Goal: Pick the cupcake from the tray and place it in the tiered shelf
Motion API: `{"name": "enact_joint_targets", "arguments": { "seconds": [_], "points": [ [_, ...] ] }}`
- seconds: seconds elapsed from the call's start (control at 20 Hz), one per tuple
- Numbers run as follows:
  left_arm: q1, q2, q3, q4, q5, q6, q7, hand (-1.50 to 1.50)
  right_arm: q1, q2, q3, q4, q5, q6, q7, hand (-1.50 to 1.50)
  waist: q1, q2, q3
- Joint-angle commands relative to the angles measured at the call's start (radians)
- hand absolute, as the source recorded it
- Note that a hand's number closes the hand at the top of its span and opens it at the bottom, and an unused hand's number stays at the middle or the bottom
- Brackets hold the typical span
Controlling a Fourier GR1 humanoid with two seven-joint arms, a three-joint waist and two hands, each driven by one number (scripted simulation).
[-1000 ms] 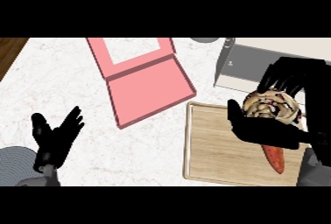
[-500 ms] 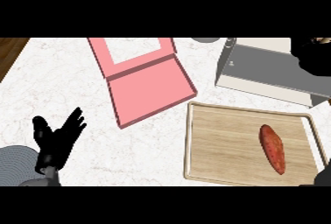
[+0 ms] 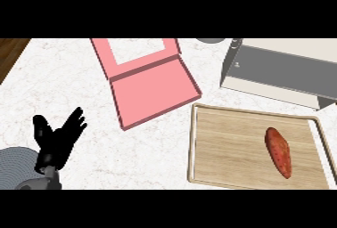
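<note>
Resting black left hand point(image 3: 58, 141) low on white marble worktop point(image 3: 59, 84), fingers straight, holding nothing. Right hand out of view. Wooden tray point(image 3: 227, 147), far right of fingers, carrying only reddish sweet potato point(image 3: 278, 152). Cupcake unseen, presumably carried toward grey tiered shelf point(image 3: 283, 71).

We see a counter point(image 3: 79, 89) of white stone-like material with faint grey veining, smooth and slightly matt, with a strip of dark brown wood grain past its top left corner. Toward its lower right edge lies a tray point(image 3: 230, 147) of pale wood with fine straight grain and a matt finish, carrying a sweet potato point(image 3: 278, 152) whose reddish-orange skin looks rough and speckled (dull, not shiny). The pink box point(image 3: 154, 89) near the counter's top edge looks like smooth matt plastic or card, the tiered shelf point(image 3: 283, 71) at the top right corner like flat grey and cream painted metal, and the left hand point(image 3: 58, 139) like matt black plastic.
</note>
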Motion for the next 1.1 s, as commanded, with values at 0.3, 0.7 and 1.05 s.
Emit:
{"name": "enact_joint_targets", "arguments": {
  "seconds": [0.3,0.7,1.05],
  "points": [
    [-0.01,0.006,0.016,-0.02,0.005,-0.003,0.024,0.0,-0.047,-0.171,-0.004,0.385,-0.016,-0.066,-0.26,1.5,0.008,0.004,-0.001],
    [0.002,-0.006,0.023,0.034,0.0,-0.018,-0.034,0.0,-0.052,-0.164,0.052,0.607,0.058,-0.244,-0.392,1.5,0.011,0.005,-0.001],
    [-0.032,-0.03,0.004,0.012,-0.021,0.015,0.025,0.0,-0.055,-0.199,0.06,0.703,0.062,-0.325,-0.515,1.5,0.002,0.003,0.0]
  ]
}}
